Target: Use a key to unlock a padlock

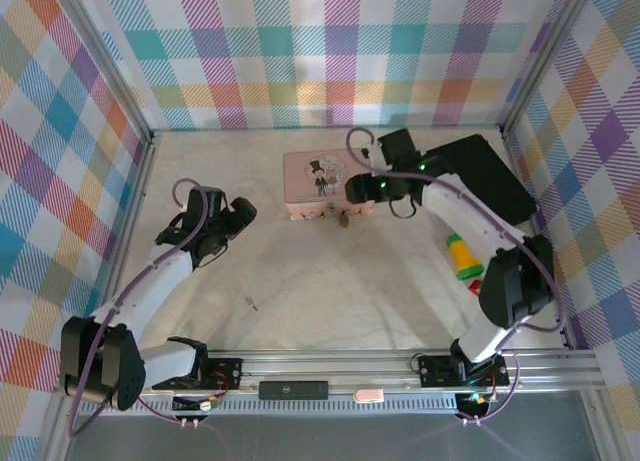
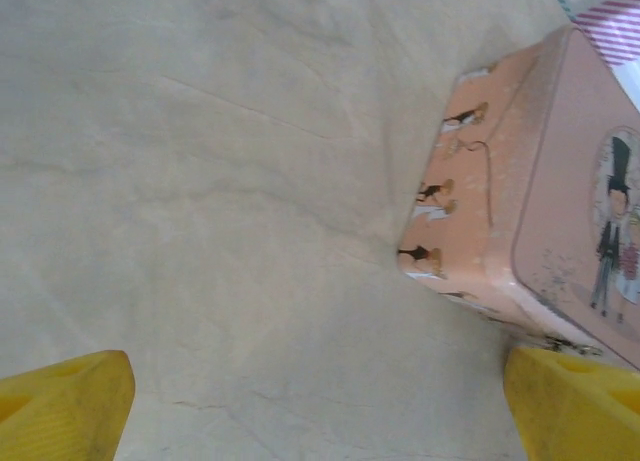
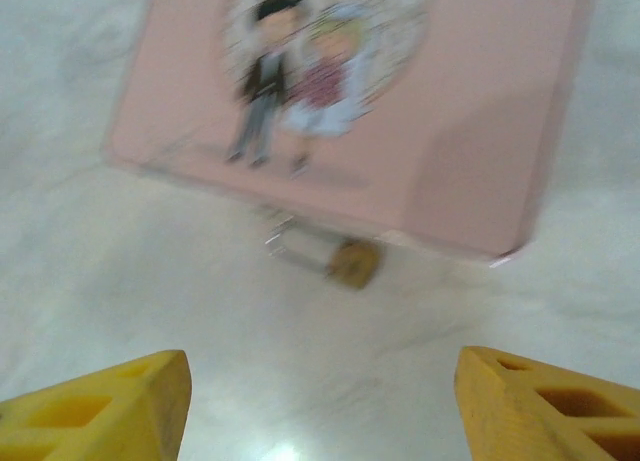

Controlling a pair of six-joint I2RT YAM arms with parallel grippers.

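A tiny brass-gold padlock (image 3: 352, 262) with a thin silvery shackle hangs at the front edge of a pink picture tin (image 3: 400, 91). From above, the padlock (image 1: 343, 219) lies just in front of the tin (image 1: 315, 176). My right gripper (image 3: 320, 406) hovers over the tin's right end, open, its yellow fingers (image 3: 545, 401) wide apart and empty, the padlock ahead of them. My left gripper (image 2: 320, 406) is open and empty too, held well above the cloth to the left of the tin (image 2: 540, 191). I cannot pick out a key with certainty.
A yellow and green cylinder (image 1: 462, 255) with a small red piece (image 1: 476, 285) lies right of centre. A black flat object (image 1: 490, 176) sits at the back right. A tiny dark speck (image 1: 252, 303) lies on the cloth near the left arm. Checkered walls enclose the table.
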